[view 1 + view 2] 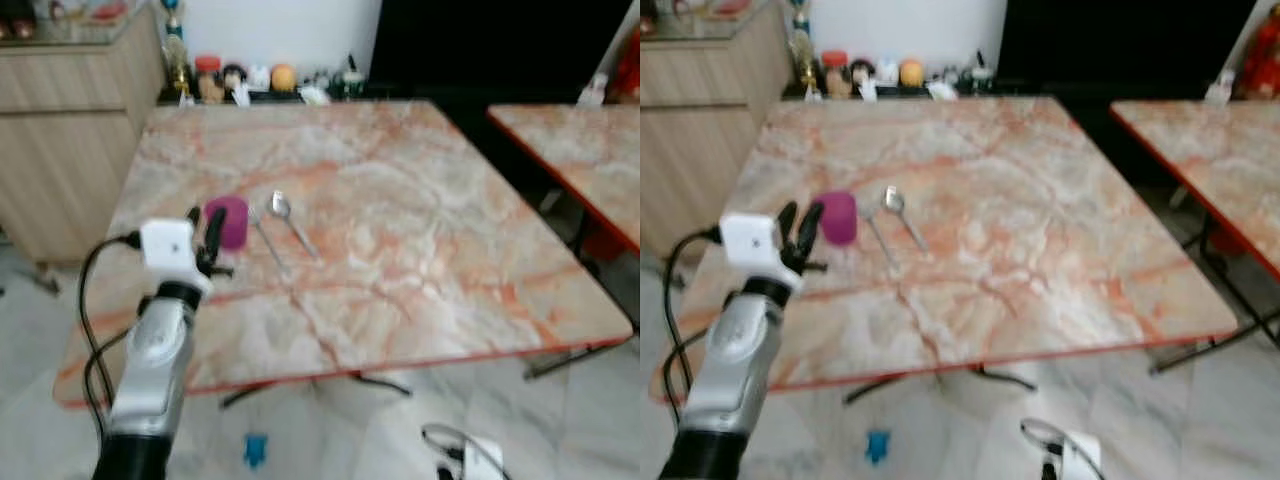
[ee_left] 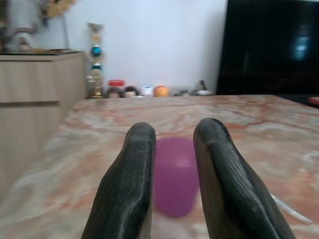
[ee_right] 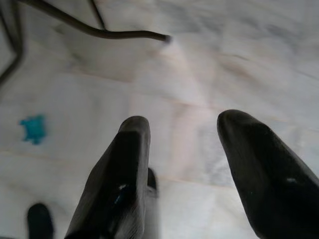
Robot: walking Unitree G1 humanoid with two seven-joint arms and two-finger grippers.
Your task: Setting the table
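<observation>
The purple cup (image 1: 229,221) stood upright on the marble table (image 1: 400,250), toward its near left part, with a fork (image 1: 265,238) and a spoon (image 1: 290,221) lying just to its right. The left gripper (image 1: 203,240) hovered just near of the cup, fingers (image 2: 130,184) parted and empty. The right gripper (image 3: 184,169) hung over the floor (image 3: 224,59), fingers spread, holding nothing.

Wooden cabinet (image 1: 60,120) stood left | small figurines (image 1: 245,80) lined the wall | blue scrap (image 1: 256,450) lay on floor (image 1: 400,430)
</observation>
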